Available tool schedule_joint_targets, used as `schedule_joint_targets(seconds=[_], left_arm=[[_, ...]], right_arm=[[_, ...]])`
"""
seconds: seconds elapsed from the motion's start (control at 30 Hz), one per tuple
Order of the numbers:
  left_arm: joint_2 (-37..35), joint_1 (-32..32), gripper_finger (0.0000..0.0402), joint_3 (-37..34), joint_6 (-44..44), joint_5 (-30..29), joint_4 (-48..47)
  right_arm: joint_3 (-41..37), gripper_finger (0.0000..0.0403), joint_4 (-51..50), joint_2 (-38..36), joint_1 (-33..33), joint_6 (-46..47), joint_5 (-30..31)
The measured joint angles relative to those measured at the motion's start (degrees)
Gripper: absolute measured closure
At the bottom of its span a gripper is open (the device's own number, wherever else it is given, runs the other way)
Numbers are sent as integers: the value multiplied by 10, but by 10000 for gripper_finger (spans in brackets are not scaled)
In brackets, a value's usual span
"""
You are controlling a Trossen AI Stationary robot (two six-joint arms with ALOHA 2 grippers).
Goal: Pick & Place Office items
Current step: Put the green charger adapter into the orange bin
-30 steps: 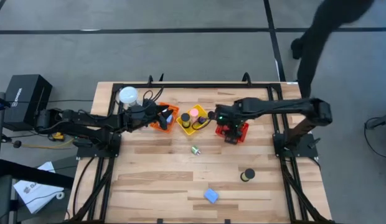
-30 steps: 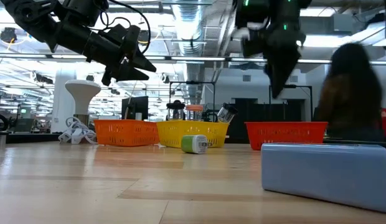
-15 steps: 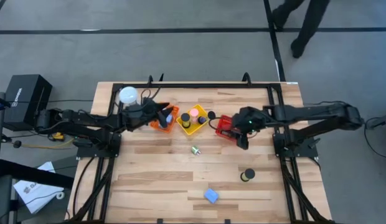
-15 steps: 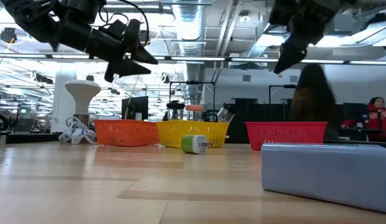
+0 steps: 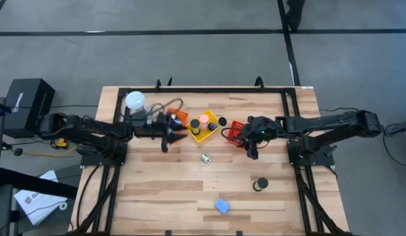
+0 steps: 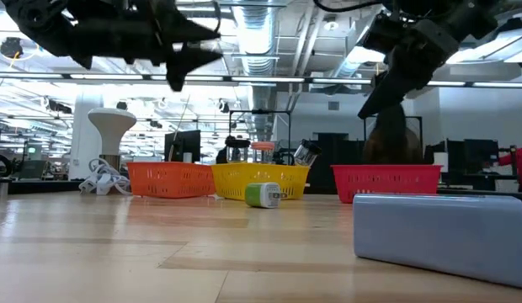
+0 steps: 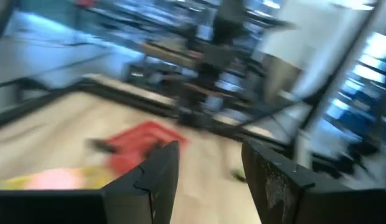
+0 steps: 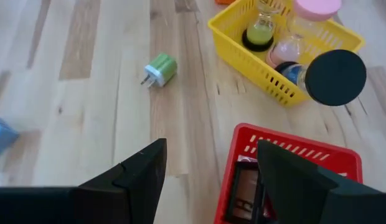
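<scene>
Right pincer (image 5: 251, 148), released and empty, above the red basket (image 8: 286, 168). Left pincer (image 5: 169, 136), also released, beside the orange basket (image 5: 179, 118). Green plug (image 5: 205, 158), black cylinder (image 5: 260, 185) and light-blue block (image 5: 222, 206) lie on the desk (image 5: 157, 190).

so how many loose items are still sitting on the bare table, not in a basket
3: a green plug near the yellow basket, a black cylinder toward the right front, and a light-blue block at the front edge. Smaller bits could be hidden under the arms.

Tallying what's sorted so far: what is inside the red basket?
The right wrist view shows a dark flat rectangular item lying in the red basket. The right gripper, open above it, covers the basket's near part.
</scene>
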Motion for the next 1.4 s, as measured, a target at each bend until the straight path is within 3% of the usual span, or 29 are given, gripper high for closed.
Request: schedule_joint_targets(seconds=[0.23,0.43,0.57,0.83,1.4], left_arm=[[65,-79,244,89,145,40,-2],[176,-78,218,211,214,38,-215],[234,-76,192,261,266,38,-253],[326,-76,154,269,298,38,-258],[430,-76,152,270,314,14,-255]], right_arm=[[0,163,27,40,-7,-15,-1],[0,163,59,81,-6,-15,-2],[0,163,58,102,-5,16,-2],[0,163,65,138,-5,71,-2],[0,163,74,176,-5,72,-2]])
